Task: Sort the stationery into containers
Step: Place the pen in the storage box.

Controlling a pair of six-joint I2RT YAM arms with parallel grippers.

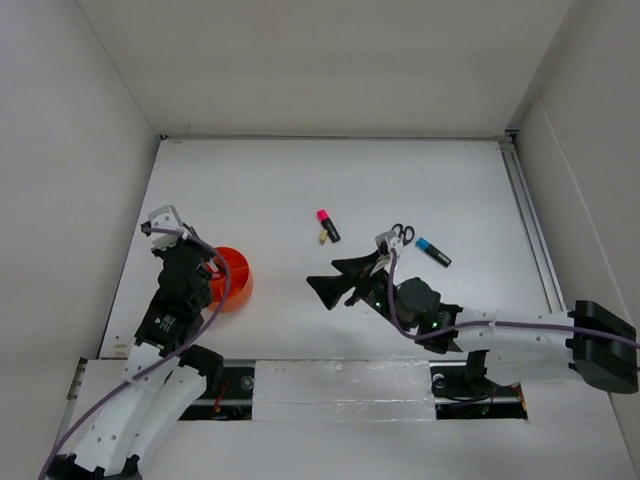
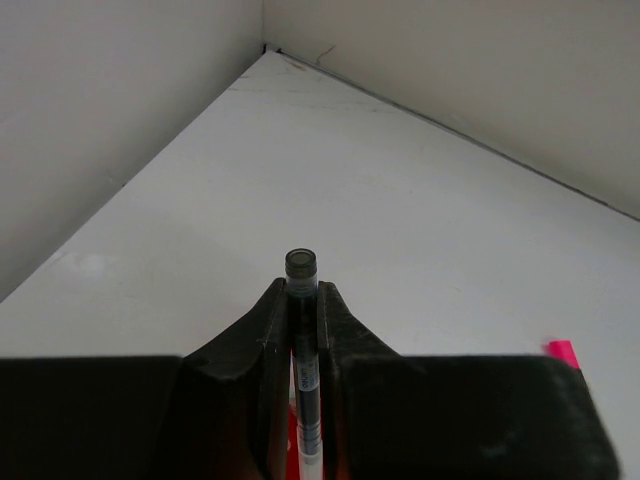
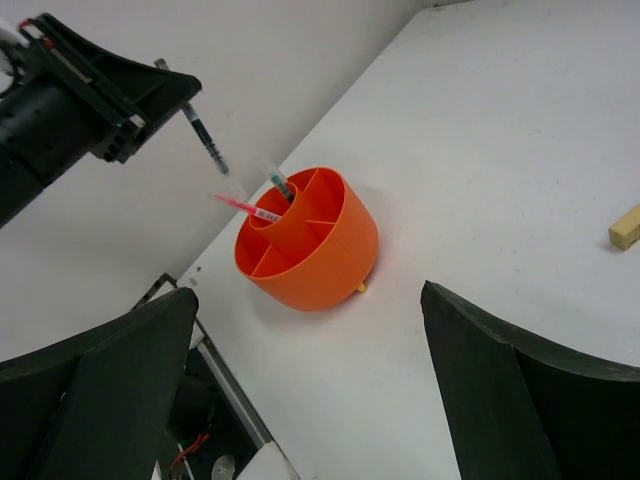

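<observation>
orange cup (image 3: 310, 240) holds two pens (image 3: 240, 204); left gripper (image 2: 302, 310) grips a dark pen (image 2: 301, 268), right gripper (image 1: 322, 272) wide; highlighter (image 1: 326, 224), scissors (image 1: 400, 236), marker (image 1: 432, 251), eraser (image 1: 322, 239) remain.

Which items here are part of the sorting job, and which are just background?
Job: orange cup, dark pen in left gripper, pink pen and clear pen in cup, pink-capped highlighter, blue-capped marker, scissors, eraser.
Not job: table, enclosure walls, purple cables.
</observation>
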